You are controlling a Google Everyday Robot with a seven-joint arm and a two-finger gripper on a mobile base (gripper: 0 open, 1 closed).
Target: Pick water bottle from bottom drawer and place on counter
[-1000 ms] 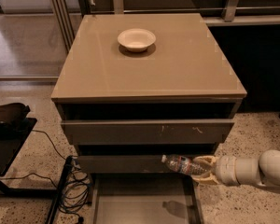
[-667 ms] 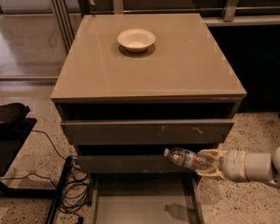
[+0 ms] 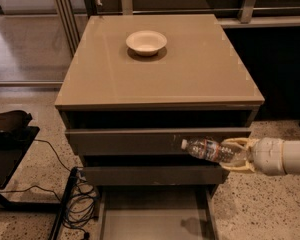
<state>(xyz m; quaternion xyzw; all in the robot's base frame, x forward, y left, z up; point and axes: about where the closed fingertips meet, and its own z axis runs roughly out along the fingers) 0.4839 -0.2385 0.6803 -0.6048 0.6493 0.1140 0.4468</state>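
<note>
My gripper [image 3: 235, 155] is at the right of the cabinet, level with the middle drawer front, and is shut on the water bottle [image 3: 209, 150]. The bottle is clear with a red-and-white label; it lies nearly level in the air, cap pointing left. The bottom drawer [image 3: 155, 218] is pulled open below, its grey floor bare with the bottle's shadow on it. The counter [image 3: 190, 69] is the taupe top slab, above and behind the gripper.
A white bowl [image 3: 146, 42] sits on the counter near its back middle. Two closed drawers [image 3: 125, 141] front the cabinet. A black stand [image 3: 10, 139] and cables [image 3: 80, 204] lie on the floor at the left.
The gripper has lifted the water bottle up and slightly to the right, from near the lower drawer front to the height of the middle drawer front.
</note>
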